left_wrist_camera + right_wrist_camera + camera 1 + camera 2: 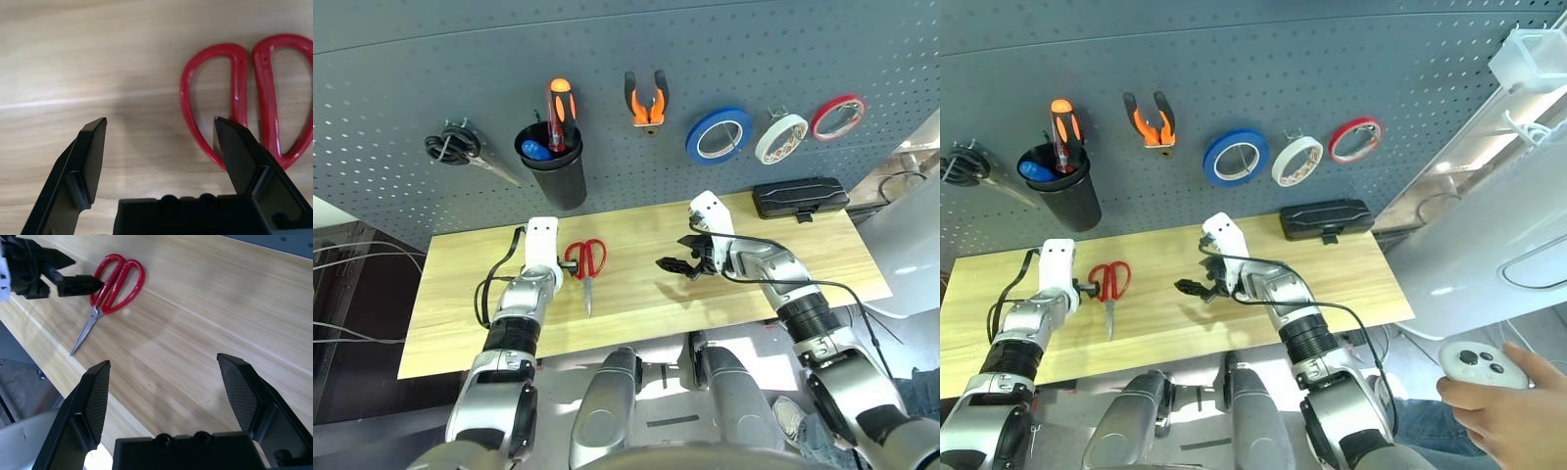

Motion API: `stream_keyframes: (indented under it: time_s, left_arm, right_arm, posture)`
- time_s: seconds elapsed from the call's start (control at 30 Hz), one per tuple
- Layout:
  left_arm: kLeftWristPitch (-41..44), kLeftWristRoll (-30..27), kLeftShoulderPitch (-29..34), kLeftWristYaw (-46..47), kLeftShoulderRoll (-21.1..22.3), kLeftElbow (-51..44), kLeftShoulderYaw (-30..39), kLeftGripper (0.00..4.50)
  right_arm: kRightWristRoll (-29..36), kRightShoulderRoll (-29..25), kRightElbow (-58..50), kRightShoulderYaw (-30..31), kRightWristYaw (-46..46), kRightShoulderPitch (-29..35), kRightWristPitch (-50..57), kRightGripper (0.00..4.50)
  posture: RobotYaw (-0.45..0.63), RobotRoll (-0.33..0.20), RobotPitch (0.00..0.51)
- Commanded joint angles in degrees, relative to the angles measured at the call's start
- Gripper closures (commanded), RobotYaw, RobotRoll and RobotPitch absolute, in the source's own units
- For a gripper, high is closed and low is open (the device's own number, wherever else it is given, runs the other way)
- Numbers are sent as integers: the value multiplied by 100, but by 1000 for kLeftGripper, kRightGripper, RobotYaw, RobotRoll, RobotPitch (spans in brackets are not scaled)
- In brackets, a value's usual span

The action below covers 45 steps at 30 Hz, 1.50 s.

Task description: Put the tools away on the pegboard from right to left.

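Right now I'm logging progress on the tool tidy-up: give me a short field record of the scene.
on pegboard: whitish tape roll, pliers
in black cup: orange-and-black screwdriver
on table: red-handled scissors, blades toward the robot
left gripper: open, beside the scissors' handle loops
right gripper: open, holding nothing, over bare wood
still to hang: scissors

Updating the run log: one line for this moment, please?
stage: last tool | red-handled scissors: flat on table | left gripper: open beside handles | right gripper: open, empty | pegboard: other tools stowed
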Motion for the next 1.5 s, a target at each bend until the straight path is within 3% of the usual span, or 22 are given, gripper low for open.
stream_keyframes:
  time_s: [0.03, 0.2, 0.23, 0.37, 0.43, 0.5, 0.57, 0.93, 1.07, 1.17, 1.5]
  left_arm:
    - [43, 37, 61, -97, -60, 379, -34, 430]
    - [-87, 101, 115, -405, -74, 429, -215, 1742]
    - [-155, 103, 162, -402, -65, 309, -213, 1863]
    - [-289, 99, 386, -450, 11, -96, -202, 3109]
    - [-331, 65, 605, -445, 47, -493, -141, 3377]
    - [-532, 73, 831, -419, 110, -859, -78, 4077]
    - [-791, 125, 1066, -377, 201, -1179, -30, 4400]
    - [-403, -337, 2201, -610, 216, -2756, 468, 4400]
    - [-339, -362, 2223, -846, 287, -3000, 370, 4400]
    - [-447, -359, 1874, -1024, 368, -2790, 354, 3824]
    - [-1038, 225, 505, -1403, 626, -579, -342, 421]
  right_arm:
    - [-30, 45, -52, 82, -26, 27, 52, 0]
    - [-29, 75, -67, 69, -14, -64, 23, 0]
    - [-28, 76, -63, 60, -12, -95, 3, 0]
    - [-19, 84, -43, 30, -1, -201, -65, 0]
    - [-1, 94, -44, 7, 1, -250, -93, 0]
    - [-2, 99, -33, 8, 12, -291, -143, 0]
    - [-8, 105, -12, 14, 25, -330, -192, 0]
    - [5, 146, 177, -12, 86, -500, -406, 0]
    - [-15, 133, 257, 0, 100, -493, -461, 0]
    - [-18, 135, 284, 1, 94, -467, -464, 0]
    - [-9, 111, 136, 10, 71, -333, -366, 0]
  posture:
    - [27, 0, 267]
    - [30, 0, 261]
    - [30, 0, 258]
    - [35, 0, 252]
    - [40, 0, 249]
    - [45, 0, 246]
    - [50, 0, 243]
    - [80, 0, 233]
    - [82, 0, 233]
    - [81, 0, 237]
    - [51, 0, 255]
